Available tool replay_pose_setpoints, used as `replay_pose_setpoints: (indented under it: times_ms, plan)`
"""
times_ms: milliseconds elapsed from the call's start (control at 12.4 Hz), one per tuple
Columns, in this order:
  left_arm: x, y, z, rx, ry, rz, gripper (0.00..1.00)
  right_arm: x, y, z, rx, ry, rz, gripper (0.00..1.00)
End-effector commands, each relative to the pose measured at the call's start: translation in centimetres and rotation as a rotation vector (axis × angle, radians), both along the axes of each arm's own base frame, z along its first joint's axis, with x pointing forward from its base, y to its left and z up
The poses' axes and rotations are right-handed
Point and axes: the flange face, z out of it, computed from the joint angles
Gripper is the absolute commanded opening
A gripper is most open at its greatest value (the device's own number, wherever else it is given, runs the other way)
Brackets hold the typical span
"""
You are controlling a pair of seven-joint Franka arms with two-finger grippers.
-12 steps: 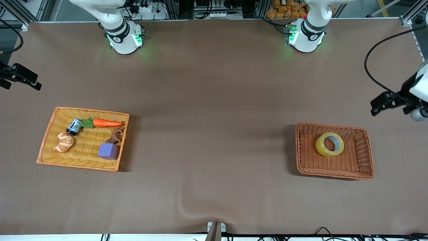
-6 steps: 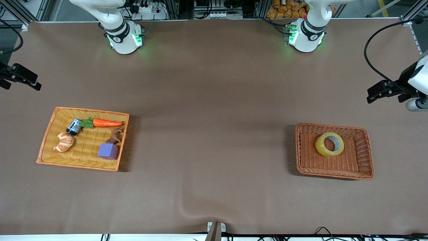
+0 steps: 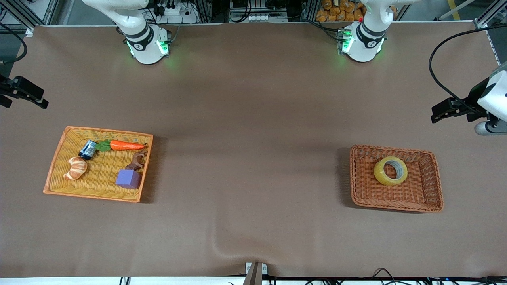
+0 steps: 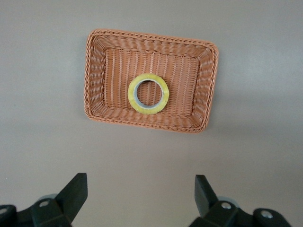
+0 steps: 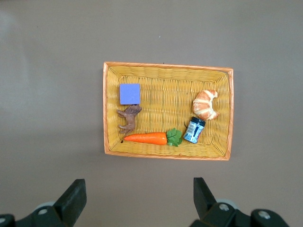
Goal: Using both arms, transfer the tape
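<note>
The tape, a yellowish ring with a grey core, lies flat in the brown wicker basket toward the left arm's end of the table. It also shows in the left wrist view, inside the basket. My left gripper hangs in the air over bare table beside that basket, open and empty. My right gripper waits in the air at the right arm's end of the table, open and empty.
A yellow wicker tray at the right arm's end holds a purple cube, a croissant, a carrot, a small can and a brown figure. The tablecloth has a wrinkle near the front edge.
My left gripper has drifted a little toward the robots' bases and slightly toward the table's middle. The right gripper, the tape and both baskets have not moved.
</note>
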Motion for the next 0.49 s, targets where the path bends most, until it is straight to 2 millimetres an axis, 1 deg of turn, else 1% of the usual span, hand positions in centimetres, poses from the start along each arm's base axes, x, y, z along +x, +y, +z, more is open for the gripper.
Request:
replay_pose_setpoints:
  times_ms: [0,404]
  plan:
    - [-0.01,0.49,1.96,-0.004,-0.038,-0.014,1.0,-0.07,0.32,0.4,0.005,-0.017,-0.006,1.0]
    - [-0.31,0.58,1.9,-0.004,-0.016,-0.012,1.0,-0.12,0.46,0.27,0.025,-0.01,-0.001,1.0]
